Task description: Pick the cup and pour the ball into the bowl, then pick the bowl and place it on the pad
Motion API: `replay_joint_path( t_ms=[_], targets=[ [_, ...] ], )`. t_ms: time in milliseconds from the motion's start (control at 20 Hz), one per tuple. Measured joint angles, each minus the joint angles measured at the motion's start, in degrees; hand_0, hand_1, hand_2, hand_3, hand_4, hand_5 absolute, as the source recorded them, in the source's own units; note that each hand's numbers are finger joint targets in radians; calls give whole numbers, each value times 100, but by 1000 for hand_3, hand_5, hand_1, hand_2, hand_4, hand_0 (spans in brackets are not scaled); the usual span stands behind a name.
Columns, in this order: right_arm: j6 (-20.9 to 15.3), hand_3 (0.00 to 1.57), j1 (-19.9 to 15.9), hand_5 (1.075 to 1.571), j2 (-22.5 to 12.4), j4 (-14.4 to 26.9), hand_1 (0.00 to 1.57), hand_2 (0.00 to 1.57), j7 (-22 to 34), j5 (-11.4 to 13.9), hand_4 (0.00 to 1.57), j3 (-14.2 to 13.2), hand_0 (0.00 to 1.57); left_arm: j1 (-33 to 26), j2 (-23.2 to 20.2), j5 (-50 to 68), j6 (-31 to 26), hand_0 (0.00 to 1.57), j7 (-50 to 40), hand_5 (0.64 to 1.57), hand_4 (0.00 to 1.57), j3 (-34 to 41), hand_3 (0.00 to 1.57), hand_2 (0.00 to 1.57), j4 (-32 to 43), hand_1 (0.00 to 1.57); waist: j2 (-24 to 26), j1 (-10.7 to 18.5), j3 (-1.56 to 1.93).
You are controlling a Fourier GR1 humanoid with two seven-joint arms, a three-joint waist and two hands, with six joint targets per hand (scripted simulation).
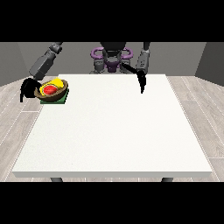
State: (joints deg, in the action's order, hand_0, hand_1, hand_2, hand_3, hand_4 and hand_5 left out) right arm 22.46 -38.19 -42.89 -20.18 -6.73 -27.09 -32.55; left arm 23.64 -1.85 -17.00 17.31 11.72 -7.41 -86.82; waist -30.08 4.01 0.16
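A brown bowl (56, 92) with a yellow cup lying in it rests on the green pad (61, 100) at the table's far left corner, tipped a little towards the camera. A red ball (50, 89) lies in the bowl. The cup shows at the bowl's back rim. The hand at the view's left (29, 87) is just left of the bowl, beyond the table's edge, its fingers holding the bowl by its left rim. The hand at the view's right (141, 81) hovers over the table's far side, fingers straight and pointing down, holding nothing.
The white table (113, 135) spreads wide towards the camera. The robot's torso (111, 59) stands behind its far edge. A wooden floor surrounds the table.
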Motion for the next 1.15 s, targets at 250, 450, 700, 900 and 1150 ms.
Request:
replay_joint_path(
  t_ms=[250, 450, 700, 900, 1150],
  targets=[
    [49, 651, -212, 1569, -220, 103, 1571, 1571, 31, 44, 393, 32, 1571, -101, -98, -24, -94, 0, -271, 686, 0, 5, 0, 0, -444, 0, -75, -33, -4],
    [150, 960, -190, 1557, -318, 157, 1571, 1571, 96, 159, 426, 157, 1571, -402, -52, -67, -128, 0, -315, 692, 0, -132, 0, 0, -639, 0, 68, -53, -7],
    [140, 1016, -9, 1552, -224, 172, 1571, 1571, 121, 342, 412, 371, 1571, -617, -42, -8, -216, 0, -384, 695, 0, -112, 0, 0, -613, 0, 425, -70, -10],
    [152, 1170, 132, 1535, -93, 142, 1571, 1571, 115, 478, 425, 547, 1571, -576, -16, 72, -287, 0, -474, 682, 0, -14, 0, 0, -457, 0, 670, -148, -11],
    [-241, 0, 16, 1087, -113, -58, 501, 238, 378, 591, 381, 689, 501, -690, 124, 75, 117, 0, -265, 682, 0, -305, 0, 0, 250, 0, 1120, -292, -16]
  ],
)
